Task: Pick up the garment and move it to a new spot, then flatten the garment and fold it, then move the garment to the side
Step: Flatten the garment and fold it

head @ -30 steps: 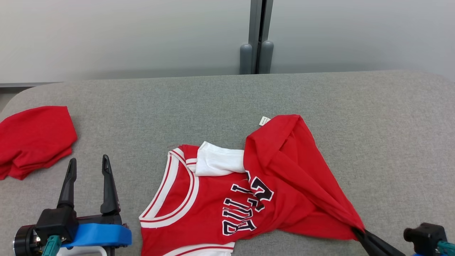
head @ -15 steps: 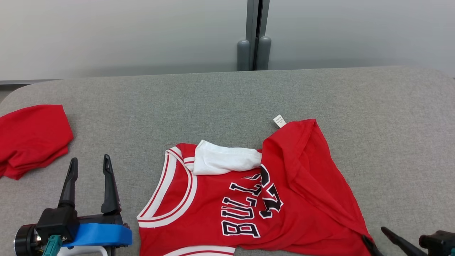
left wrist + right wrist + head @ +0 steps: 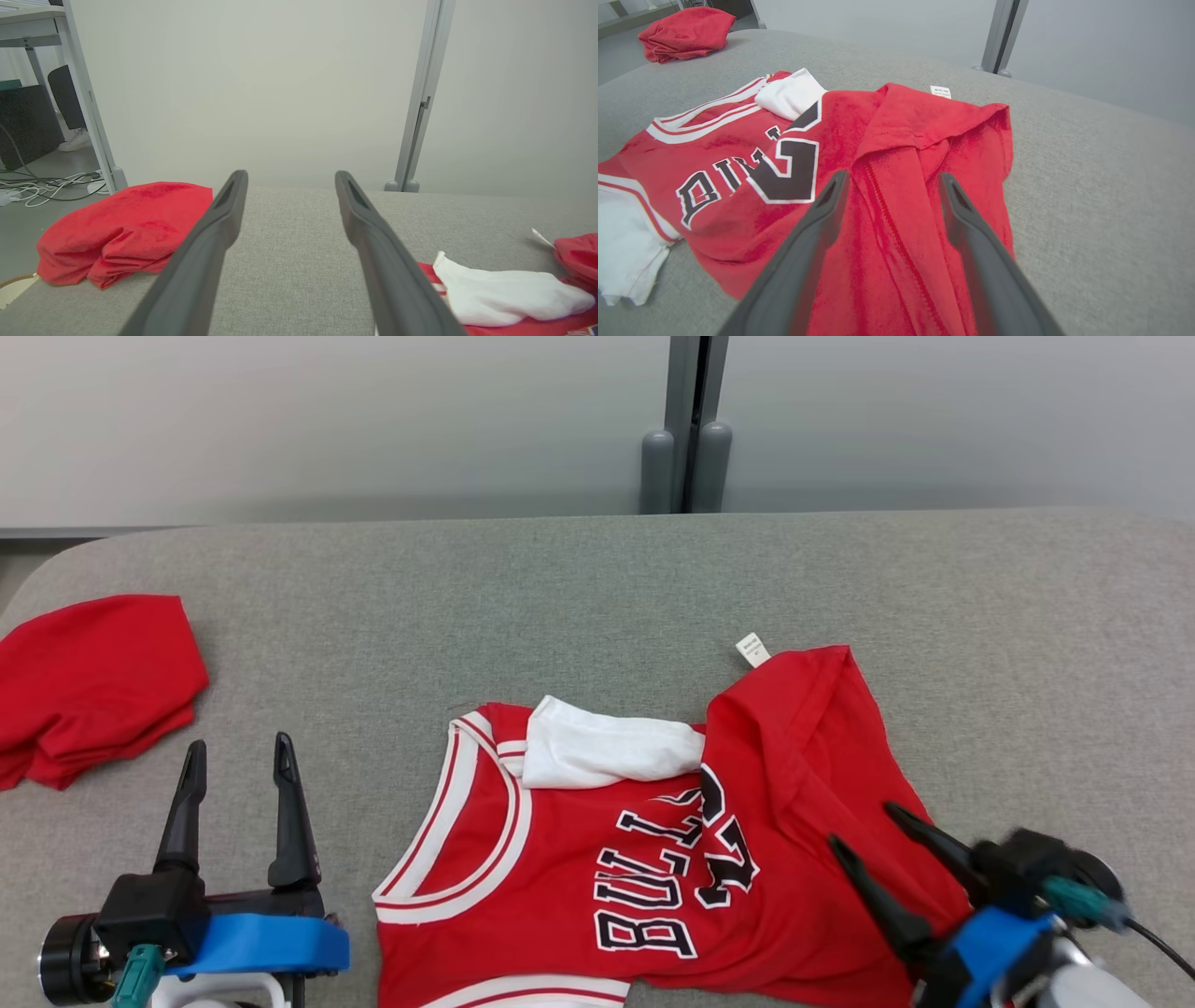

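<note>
— Where do we find the jersey (image 3: 551,840)?

— On the grey table (image 3: 597,588), near its front edge and right of the middle in the head view. It lies mostly flat, neck opening toward our left, black letters (image 3: 653,896) face up, and its right part folded over on itself. A white sleeve (image 3: 607,753) lies across its far edge, and a small tag (image 3: 752,650) sticks out at the far corner of the fold.

— And our hands?

— Our left gripper (image 3: 238,744) stands over bare table, left of the jersey and apart from it, its fingers spread with nothing between them. Our right gripper (image 3: 862,823) is over the folded red part, its fingers spread too.

— Does it touch the cloth?

— We cannot tell. The right wrist view brings us close. The two fingers straddle a stitched ridge in the fold, and no cloth is pinched between them.

— What do we gain from the left wrist?

— It looks low across the table. There a red heap of cloth (image 3: 121,228) sits at the table's left end, well apart from the jersey. Past that edge we see floor with cables (image 3: 32,196) and a pale shoe (image 3: 74,140). The head view gives us most of the lettering, which the right wrist view catches in part.
</note>
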You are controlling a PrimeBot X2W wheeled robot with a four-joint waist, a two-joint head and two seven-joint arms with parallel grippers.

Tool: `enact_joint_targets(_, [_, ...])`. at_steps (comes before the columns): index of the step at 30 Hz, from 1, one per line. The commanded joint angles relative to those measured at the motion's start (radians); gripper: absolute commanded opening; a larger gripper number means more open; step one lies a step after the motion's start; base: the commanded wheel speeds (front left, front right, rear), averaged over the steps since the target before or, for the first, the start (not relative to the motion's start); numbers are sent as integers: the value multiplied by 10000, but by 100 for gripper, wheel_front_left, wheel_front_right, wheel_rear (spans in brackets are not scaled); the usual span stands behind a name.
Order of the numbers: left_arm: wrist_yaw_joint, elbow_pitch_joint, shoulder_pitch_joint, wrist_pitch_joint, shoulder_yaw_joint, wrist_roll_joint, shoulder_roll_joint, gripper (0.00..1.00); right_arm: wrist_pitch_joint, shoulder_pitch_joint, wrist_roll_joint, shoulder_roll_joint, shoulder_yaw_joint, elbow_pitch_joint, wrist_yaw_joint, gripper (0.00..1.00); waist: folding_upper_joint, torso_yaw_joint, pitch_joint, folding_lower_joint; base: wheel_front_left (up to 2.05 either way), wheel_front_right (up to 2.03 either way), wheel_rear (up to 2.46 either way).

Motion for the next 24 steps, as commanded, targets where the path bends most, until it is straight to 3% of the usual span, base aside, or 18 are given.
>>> enact_joint_targets(1, [9,-19,-183,-46,9,12,20,100,59,-385,-55,178,118,116,1,100,-1,53,45,-1,0,0,0])
enact_joint_targets(6, [10,-15,-343,-44,-108,61,-39,100,371,-1584,-34,974,820,1067,1,100,-1,271,201,-1,0,0,0])
enact_joint_targets(13, [20,57,-465,-45,-158,62,-105,100,209,-2368,-206,1438,942,2846,1,100,-1,600,381,-1,0,0,0])
enact_joint_targets(14, [34,54,-456,-45,-146,64,-101,100,112,-2434,-317,1459,883,3054,1,85,-1,608,407,-1,0,0,0])
enact_joint_targets(15, [41,52,-445,-46,-135,65,-100,100,3,-2493,-370,1522,870,3230,1,48,-1,610,427,-1,0,0,0])
enact_joint_targets(16, [50,47,-440,-46,-123,64,-104,100,-138,-2551,-341,1617,799,3376,1,0,-1,606,446,-1,0,0,0])
enact_joint_targets(21, [37,83,-481,-47,-129,75,-146,100,-566,-2917,-59,1756,407,4099,1,0,-1,568,424,-1,0,0,0])
enact_joint_targets(24, [26,88,-508,-47,-116,83,-126,100,-782,-3091,227,1457,-139,4355,0,0,-1,534,347,-1,0,0,0])
